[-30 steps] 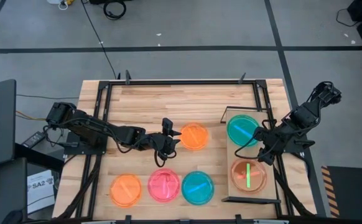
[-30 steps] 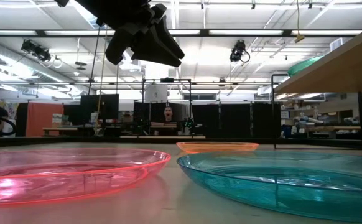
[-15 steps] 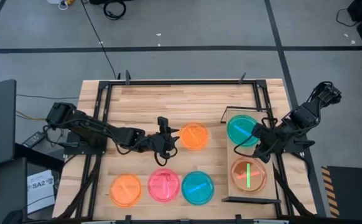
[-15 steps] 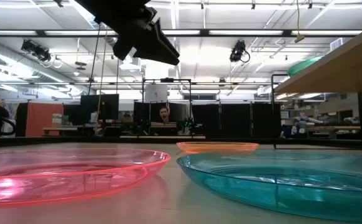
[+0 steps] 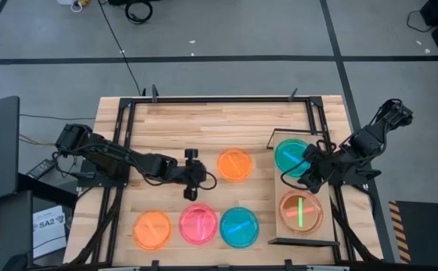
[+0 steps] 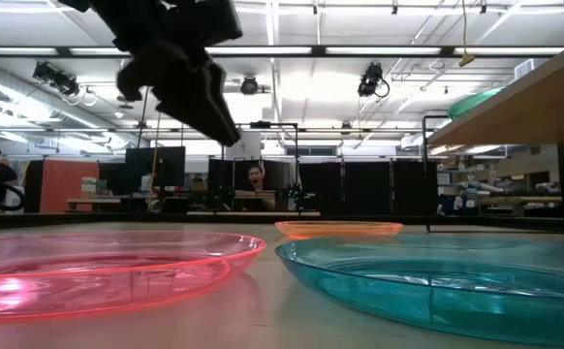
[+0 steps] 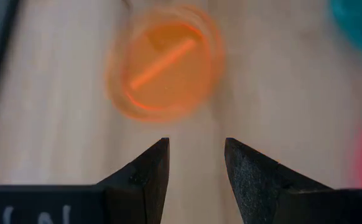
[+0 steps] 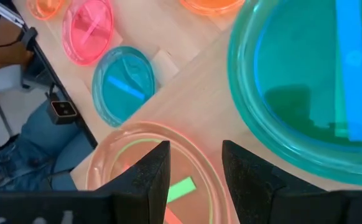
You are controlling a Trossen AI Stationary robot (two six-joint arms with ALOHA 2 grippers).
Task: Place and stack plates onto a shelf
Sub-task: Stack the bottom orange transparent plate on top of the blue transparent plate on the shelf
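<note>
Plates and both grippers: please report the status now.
Left gripper open, empty, above table beside orange plate. Right gripper open over shelf, between its two stacks. Four plates on table. Nothing in the way.

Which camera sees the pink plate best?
The high view: the whole pink plate shows from above on the table, between an orange plate and a blue plate. The low view gives only its rim edge-on, close up. The right wrist view shows it whole but slanted and far off; the left wrist view catches just a blurred pink sliver.

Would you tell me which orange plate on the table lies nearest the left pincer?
The orange plate in the table's middle, just beside the left pincer; the other orange plate sits at the front-left.
</note>
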